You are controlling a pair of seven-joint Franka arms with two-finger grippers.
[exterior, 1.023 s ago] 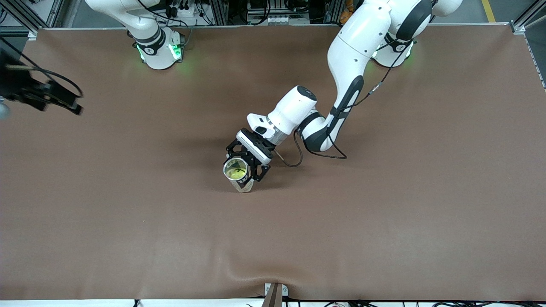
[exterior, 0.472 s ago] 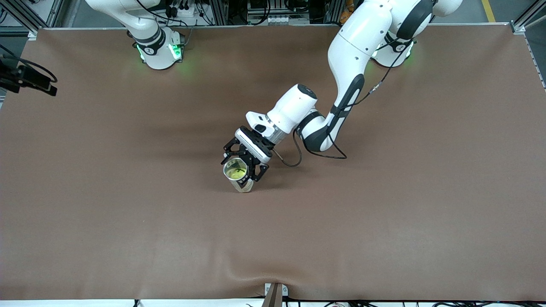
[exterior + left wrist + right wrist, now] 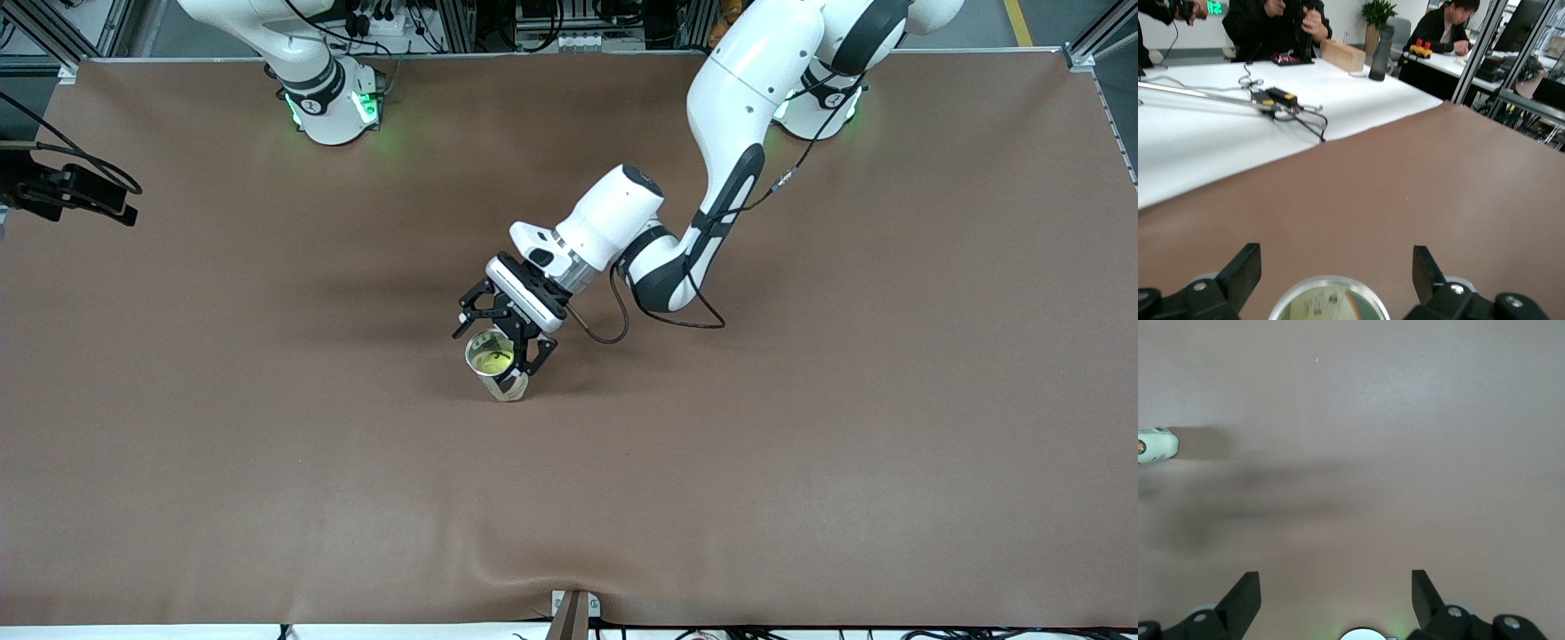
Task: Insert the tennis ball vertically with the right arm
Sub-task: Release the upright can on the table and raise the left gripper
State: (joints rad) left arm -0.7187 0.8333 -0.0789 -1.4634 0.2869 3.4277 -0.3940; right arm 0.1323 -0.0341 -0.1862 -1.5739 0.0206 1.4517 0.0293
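Your ball (image 3: 492, 361) is yellow-green with a dark mark on it, and it sits down inside an upright can (image 3: 498, 369) that has a silvery rim and a printed label. The can stands on the brown counter (image 3: 800, 427) near its middle. You see the ball only through the can's open mouth, so most of it is hidden by the wall.

Your left gripper (image 3: 500, 336) sits at the can's top, fingers spread wide to either side of the rim; you cannot tell whether they touch it. In the left wrist view the can (image 3: 1329, 305) is cut off by the frame edge, only its rim and a bit of label showing between the spread fingers (image 3: 1239, 272).

Your right gripper (image 3: 67, 189) hangs at the counter's edge at the right arm's end, partly cut off. The right wrist view shows its fingers (image 3: 1238, 597) wide apart over bare counter, holding nothing
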